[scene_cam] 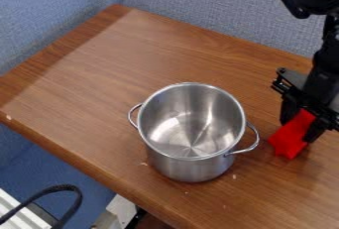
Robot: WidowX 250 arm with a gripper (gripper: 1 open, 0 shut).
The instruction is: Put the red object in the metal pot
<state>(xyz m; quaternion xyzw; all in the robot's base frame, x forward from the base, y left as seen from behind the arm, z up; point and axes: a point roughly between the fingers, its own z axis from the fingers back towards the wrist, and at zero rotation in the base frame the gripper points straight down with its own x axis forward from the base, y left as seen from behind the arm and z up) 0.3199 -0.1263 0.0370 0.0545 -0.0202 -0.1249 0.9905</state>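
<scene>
1 red object [296,138]: bright red block, standing tilted on the wooden table [119,59] near its right edge, just right of the metal pot. Its upper end is clamped between the jaws of the black gripper [308,120], which points straight down from above.

1 metal pot [193,131]: shiny round steel, upright, open and empty inside, 2 small loop handles at its sides, set near the front edge of the table. Blue wall [199,0] behind.
</scene>
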